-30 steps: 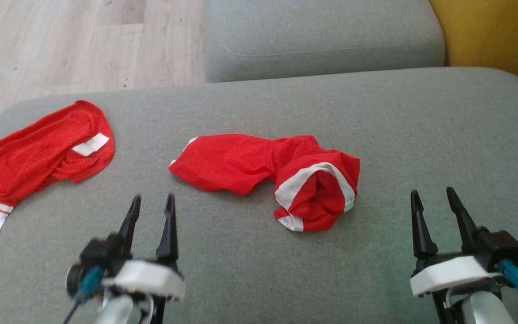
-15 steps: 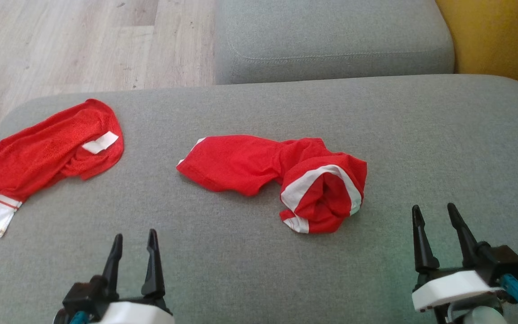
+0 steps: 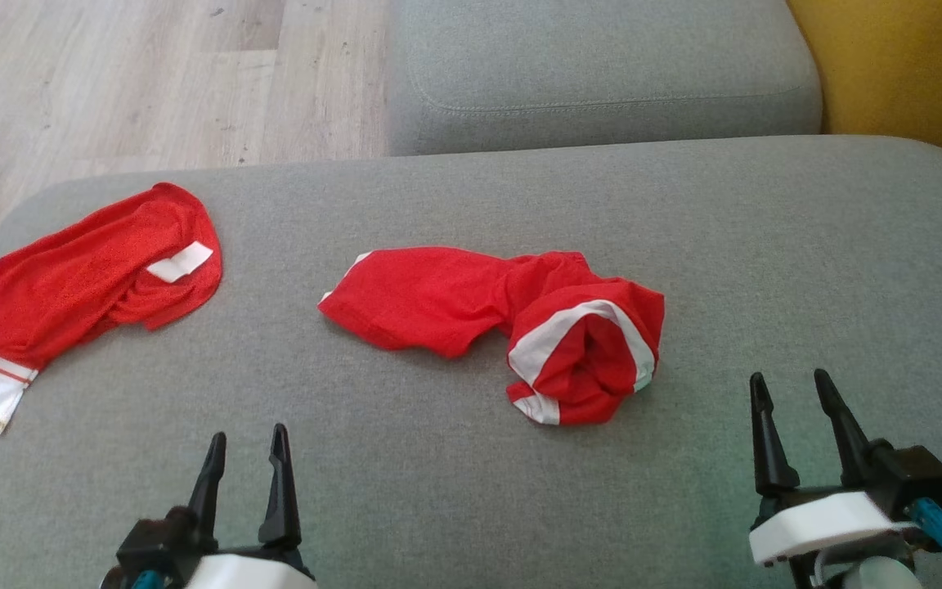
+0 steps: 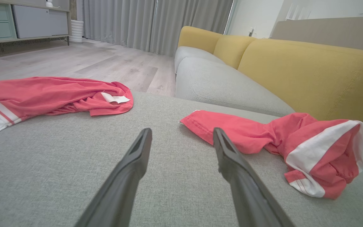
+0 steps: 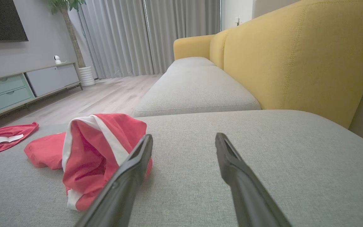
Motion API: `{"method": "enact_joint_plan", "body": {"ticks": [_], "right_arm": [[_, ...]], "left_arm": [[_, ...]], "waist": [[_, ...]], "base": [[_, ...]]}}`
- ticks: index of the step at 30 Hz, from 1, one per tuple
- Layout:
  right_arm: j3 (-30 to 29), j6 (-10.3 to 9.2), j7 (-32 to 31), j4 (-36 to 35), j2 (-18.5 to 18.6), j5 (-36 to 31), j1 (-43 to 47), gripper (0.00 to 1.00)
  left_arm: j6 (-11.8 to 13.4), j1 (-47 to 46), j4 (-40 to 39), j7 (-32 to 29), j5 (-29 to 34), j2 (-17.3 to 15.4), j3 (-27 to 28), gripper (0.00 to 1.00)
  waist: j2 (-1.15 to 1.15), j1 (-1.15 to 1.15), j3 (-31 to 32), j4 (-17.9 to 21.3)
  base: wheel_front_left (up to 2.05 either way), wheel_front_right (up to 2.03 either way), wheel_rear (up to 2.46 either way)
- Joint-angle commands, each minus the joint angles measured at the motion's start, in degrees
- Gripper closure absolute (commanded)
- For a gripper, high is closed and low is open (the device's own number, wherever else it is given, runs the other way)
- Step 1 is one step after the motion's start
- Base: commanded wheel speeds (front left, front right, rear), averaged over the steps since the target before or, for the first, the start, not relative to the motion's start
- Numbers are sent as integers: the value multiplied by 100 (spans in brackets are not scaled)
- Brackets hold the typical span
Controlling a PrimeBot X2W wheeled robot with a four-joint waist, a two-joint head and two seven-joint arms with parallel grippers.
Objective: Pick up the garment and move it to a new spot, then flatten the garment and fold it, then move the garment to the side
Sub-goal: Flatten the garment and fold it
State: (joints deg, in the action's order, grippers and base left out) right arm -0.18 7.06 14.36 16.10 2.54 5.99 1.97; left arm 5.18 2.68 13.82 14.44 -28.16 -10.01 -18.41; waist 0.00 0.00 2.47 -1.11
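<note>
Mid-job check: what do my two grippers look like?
The left gripper and right gripper match: two long, tapering black fingers on a black base, over a white wrist housing. A blue cable connector sticks out beside the right one.

Red garment (image 3: 504, 327) with white bands lies crumpled in the middle of the grey cushion (image 3: 684, 213), its left end spread fairly flat, its right end bunched into a raised open roll edged in white
</note>
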Motion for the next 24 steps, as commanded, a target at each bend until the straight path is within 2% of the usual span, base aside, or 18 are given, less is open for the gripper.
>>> {"method": "enact_joint_plan", "body": {"ticks": [1, 13, 20, 24], "right_arm": [[140, 43, 63, -216, 33, 4, -174, 0], [150, 43, 63, -232, 33, -3, -205, 0], [178, 43, 63, -250, 33, -26, -299, 0], [193, 43, 63, -304, 33, -33, -390, 0]], "left_arm": [[-18, -235, -141, 55, 65, 1, 248, 0], [-59, -278, -89, 56, 124, 39, 259, 0], [-117, -637, -55, -27, 280, 53, 39, 0], [-270, -1023, 111, -222, 442, 126, -285, 0]], "waist": [[0, 0, -4, -7], [0, 0, -74, -21], [0, 0, -197, 83], [0, 0, -347, 191]], "base": [[0, 0, 0], [0, 0, 0], [0, 0, 0], [0, 0, 0]]}}
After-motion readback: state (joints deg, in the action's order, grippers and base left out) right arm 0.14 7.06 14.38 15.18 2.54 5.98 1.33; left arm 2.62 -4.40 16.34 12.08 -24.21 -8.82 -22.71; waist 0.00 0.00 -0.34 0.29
